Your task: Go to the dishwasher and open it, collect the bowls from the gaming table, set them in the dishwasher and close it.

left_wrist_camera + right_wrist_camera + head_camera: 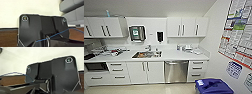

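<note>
Facing the kitchenette, dishwasher shut.

I can't tell from my wrist views whether either gripper is open or closed. Ahead, the dishwasher (176, 71) sits closed under the counter's (184, 56) front edge, right of the sink (146, 54); blue bin (214, 86) nearer right.

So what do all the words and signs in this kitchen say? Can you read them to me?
None can be read.
Posters on the right wall: much print, too blurred.
Blue sign under them: too blurred.
Green label on the paper towel dispenser: too small.
White mark on the blue bin lid: unreadable.
Dishwasher front: no text visible.
</note>
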Controlling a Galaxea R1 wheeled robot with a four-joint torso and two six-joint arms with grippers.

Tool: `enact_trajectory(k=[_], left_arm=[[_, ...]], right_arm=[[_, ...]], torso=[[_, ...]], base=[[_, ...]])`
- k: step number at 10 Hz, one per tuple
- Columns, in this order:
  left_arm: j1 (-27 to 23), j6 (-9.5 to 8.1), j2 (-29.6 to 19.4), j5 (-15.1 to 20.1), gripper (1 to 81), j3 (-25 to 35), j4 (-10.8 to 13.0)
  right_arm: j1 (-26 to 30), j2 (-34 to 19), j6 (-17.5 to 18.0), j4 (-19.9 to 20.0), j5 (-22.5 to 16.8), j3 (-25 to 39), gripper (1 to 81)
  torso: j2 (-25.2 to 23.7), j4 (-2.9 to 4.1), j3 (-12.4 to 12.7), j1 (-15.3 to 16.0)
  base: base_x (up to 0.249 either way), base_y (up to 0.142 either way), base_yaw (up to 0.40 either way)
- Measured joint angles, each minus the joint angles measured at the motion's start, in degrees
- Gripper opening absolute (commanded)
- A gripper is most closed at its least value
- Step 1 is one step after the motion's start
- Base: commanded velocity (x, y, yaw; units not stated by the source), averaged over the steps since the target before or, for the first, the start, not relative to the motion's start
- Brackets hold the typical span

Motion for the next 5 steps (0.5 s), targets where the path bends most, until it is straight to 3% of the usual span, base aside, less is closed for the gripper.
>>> enact_trajectory(k=[5], left_arm=[[-0.1,0.0,-0.1,0.0,81.1,0.0,0.0]], right_arm=[[0.2,-0.1,0.0,0.0,0.2,-0.1,81.1]], torso=[[0.0,0.0,0.0,0.0]], base=[[0.161,0.0,0.0]])
